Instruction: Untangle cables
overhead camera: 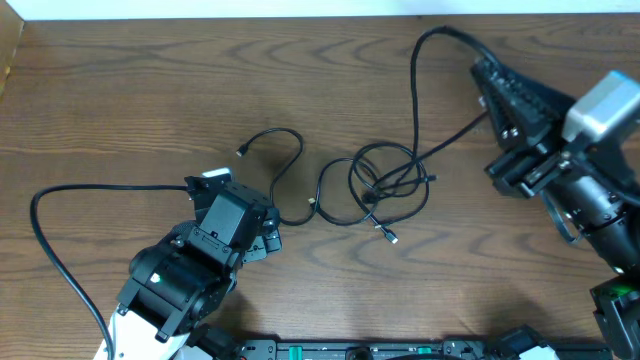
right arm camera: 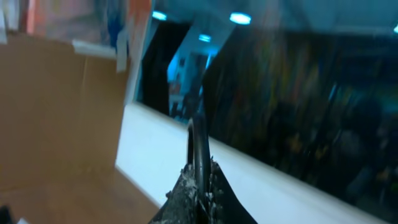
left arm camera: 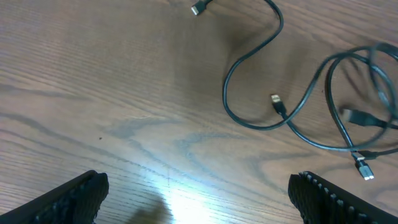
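Overhead showed me the cables point(overhead camera: 378, 190) lying as a loose knot of loops near the middle of the table point(overhead camera: 140, 90), between the two arms. One cord point(overhead camera: 300, 145) trailed out of the knot to the left, curled into an arc and ended in a small plug point(overhead camera: 243, 152). A second plug point(overhead camera: 390, 237) lay just beside the knot on the near side. A long strand point(overhead camera: 414, 90) rose from the loops toward the far edge, bent over and met the tip of the right claw point(overhead camera: 482, 72), which sat well apart from the knot at the far right. On the right wrist view that claw point(right arm camera: 199, 183) was pinched tight on the thin black strand point(right arm camera: 200, 146), which stood up from between the closed tips. The background there was a blur of a white ledge and dark glass, so I could tell nothing more from it. The left claw point(left arm camera: 199, 183) stood wide, its two ribbed fingers point(left arm camera: 74, 196) at the bottom corners of the left wrist view with only bare wood between them. It touched no cord. From that view the cables point(left arm camera: 225, 102) lay ahead and to the right, with a metal-tipped plug point(left arm camera: 278, 106) resting inside one curve and another plug point(left arm camera: 365, 171) near the right finger.
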